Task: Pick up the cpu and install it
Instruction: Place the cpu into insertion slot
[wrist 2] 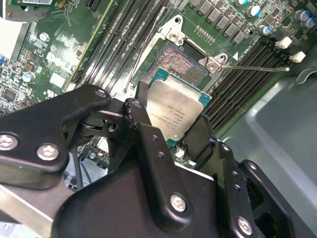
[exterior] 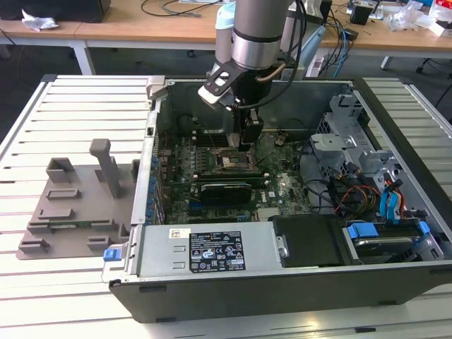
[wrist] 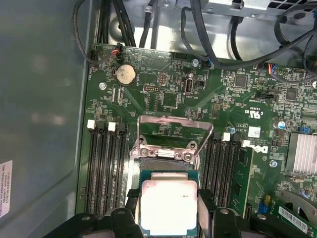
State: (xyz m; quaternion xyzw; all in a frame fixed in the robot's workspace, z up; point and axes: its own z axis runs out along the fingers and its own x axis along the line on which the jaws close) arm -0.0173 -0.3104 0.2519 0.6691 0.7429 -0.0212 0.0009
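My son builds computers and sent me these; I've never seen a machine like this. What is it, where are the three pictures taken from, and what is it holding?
It is a single robot arm reaching down into an open computer case that lies on a slatted table. The exterior view comes from a camera standing off the arm; both wrist views come from cameras riding on the arm, looking past its black jaws. On the exterior view's left of the case lies a grey plastic tray. The jaws are shut on the cpu, a flat square chip with a silver top. It hangs over the green motherboard near the open socket, whose metal frame is flipped up; it is not yet seated.
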